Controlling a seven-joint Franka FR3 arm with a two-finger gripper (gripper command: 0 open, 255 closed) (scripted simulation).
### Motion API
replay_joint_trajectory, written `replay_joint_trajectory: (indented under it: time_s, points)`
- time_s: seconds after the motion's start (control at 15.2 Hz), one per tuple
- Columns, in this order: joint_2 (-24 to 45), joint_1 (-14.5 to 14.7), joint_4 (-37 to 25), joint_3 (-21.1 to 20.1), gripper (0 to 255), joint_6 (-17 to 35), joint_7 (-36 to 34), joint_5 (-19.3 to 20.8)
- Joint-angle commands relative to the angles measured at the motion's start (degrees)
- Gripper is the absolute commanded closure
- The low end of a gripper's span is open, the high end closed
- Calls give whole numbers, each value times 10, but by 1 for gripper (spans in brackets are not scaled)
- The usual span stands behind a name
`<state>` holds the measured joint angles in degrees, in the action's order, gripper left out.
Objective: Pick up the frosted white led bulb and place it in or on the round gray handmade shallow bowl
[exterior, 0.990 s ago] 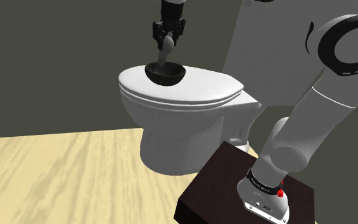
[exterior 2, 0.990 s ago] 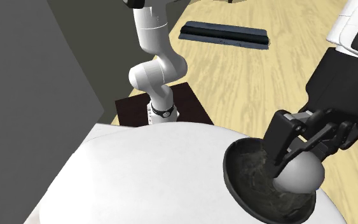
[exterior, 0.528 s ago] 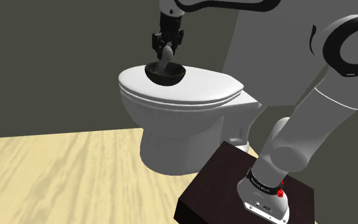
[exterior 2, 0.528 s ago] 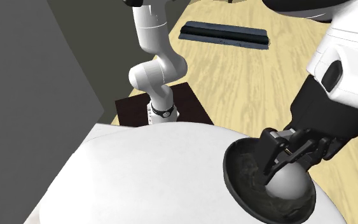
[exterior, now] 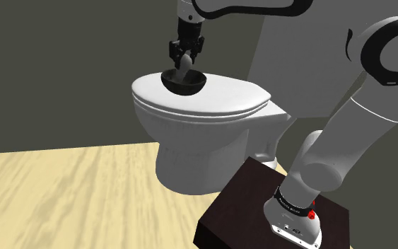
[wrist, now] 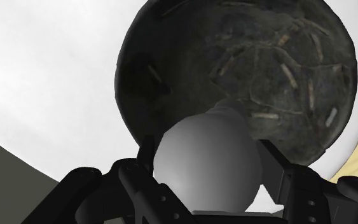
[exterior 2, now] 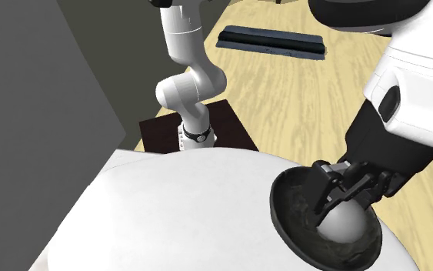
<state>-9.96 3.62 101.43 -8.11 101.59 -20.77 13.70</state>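
Observation:
A dark grey shallow bowl [exterior: 183,81] [exterior 2: 299,223] [wrist: 247,70] with a rough, cracked inside stands on the closed white toilet lid [exterior: 218,95] [exterior 2: 184,215]. My gripper [exterior: 186,58] [exterior 2: 344,206] [wrist: 208,162] hangs over it, shut on the white bulb [exterior: 185,64] [exterior 2: 341,224] [wrist: 206,159]. The bulb's narrow end reaches down inside the bowl's rim. In the wrist view both black fingers clasp the bulb's sides, its narrow neck pointing at the bowl's floor.
The white toilet [exterior: 204,141] stands against a dark grey wall on a pale wood floor. My dark brown stand [exterior: 261,212] [exterior 2: 195,127] sits beside it. A dark flat mat [exterior 2: 272,40] lies on the floor farther off.
The gripper has lowered with the bulb, from above the bowl's rim to down into the bowl. The bowl has not moved.

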Motion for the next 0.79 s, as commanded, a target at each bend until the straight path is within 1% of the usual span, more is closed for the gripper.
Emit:
replay_joint_trajectory:
  time_s: [0.0,0.33,0.59,0.73]
  points:
    - [0,0,0,0,0,0,0,0]
    - [0,0,0,0,0,0,0,0]
    - [6,6,-79,-10,0,-74,2,0]
    - [6,6,-79,-10,0,-74,2,0]
